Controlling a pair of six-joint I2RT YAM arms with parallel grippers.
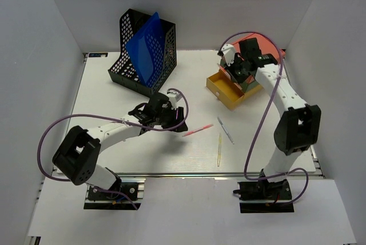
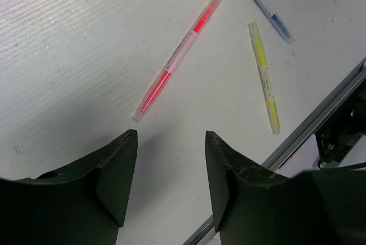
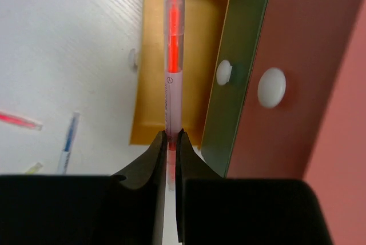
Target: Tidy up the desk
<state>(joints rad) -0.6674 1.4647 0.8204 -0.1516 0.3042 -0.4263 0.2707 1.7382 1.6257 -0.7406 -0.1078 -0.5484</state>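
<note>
One desk point(image 1: 114, 153) carries everything, and its open yellow drawer point(image 1: 229, 93) is taken as the reference for places. One black file rack point(image 1: 168, 42), holding one blue folder point(image 1: 146, 51), is seen well left of that drawer, toward the far side. One drawer unit point(image 1: 269, 48) with green and red fronts is stacked just behind it.

The right gripper point(image 3: 172, 139) is held over the drawer, its jaws clamped on the held red pen point(image 3: 173, 45), whose length is lined up with the drawer's length. The left gripper point(image 2: 171, 142) is poised near-left of the drawer, with its jaws apart and nothing between them.

Four pens are counted: two red, one blue, one yellow. Three lie loose on the drawer's near side: the loose red pen point(image 2: 177, 56), the blue pen point(image 2: 264, 6) and the yellow pen point(image 2: 264, 79). The loose red pen lies just ahead of the left jaws, its long axis slanted away to their right. The left arm is judged the nearer one for that pick.
</note>
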